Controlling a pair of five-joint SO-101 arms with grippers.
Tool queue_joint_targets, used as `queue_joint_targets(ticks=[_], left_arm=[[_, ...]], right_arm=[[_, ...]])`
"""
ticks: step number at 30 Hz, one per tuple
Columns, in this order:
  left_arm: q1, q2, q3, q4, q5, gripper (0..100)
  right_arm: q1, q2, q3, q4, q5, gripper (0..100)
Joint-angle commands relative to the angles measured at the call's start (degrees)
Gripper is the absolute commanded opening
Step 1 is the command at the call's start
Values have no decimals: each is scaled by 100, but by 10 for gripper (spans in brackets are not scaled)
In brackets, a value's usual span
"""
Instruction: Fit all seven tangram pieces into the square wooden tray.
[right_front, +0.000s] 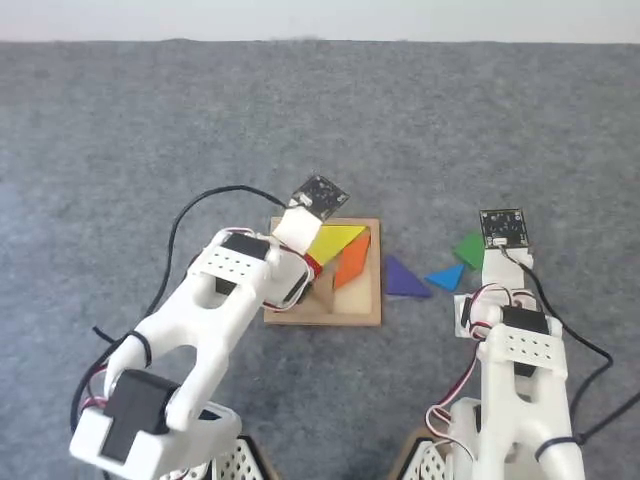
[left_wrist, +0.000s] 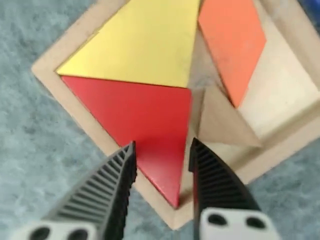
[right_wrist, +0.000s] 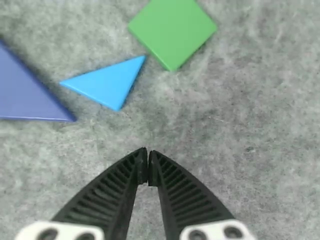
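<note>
Beneath the left claw (left_wrist: 162, 145) lies a red triangle (left_wrist: 145, 120).

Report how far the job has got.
Done: yellow triangle, red triangle and orange parallelogram lie in the tray. In hand: the open left gripper hovers over the red triangle. Left: purple triangle, blue triangle and green square, on the carpet by the right gripper.

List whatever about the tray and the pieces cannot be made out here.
1. Left part of the tray, high view: covered by the left arm; contents hidden.
2. The green square, high view: one corner behind the right arm's camera.
3. The purple triangle, right wrist view: cut off by the picture's edge.
4. The orange piece, left wrist view: cut off by the edge.
</note>
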Motion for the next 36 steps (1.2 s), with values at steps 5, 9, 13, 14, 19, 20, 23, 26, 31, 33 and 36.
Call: queue_joint_targets(ticks=[5,9,13,14,19,20,23,26,31,33,36], left_arm=[[-79,-105,-365,369,-53,163],[0,-105,-567,905,-53,163],[35,-105,-470,1011,-88,163],[53,-105,-409,1011,-97,163],[369,-88,-127,756,-88,163],[431,-62,-110,677,-79,163],[615,-44,-110,545,-53,163],[703,-44,-189,527,-44,163],[651,-35,-382,527,-44,163],[651,-35,-400,519,-53,163],[659,-26,-453,519,-62,163]], right_arm=[[-40,22,-26,-84,44,6],[-40,22,-26,-84,44,6],[-40,22,-26,-84,53,6],[-40,22,-26,-84,53,6],[-48,22,-26,-84,53,6],[-48,22,-26,-84,53,6],[-48,22,-26,-84,53,6],[-48,22,-26,-84,44,6],[-48,22,-26,-84,44,6],[-48,22,-26,-84,44,6],[-48,22,-26,-84,44,6]])
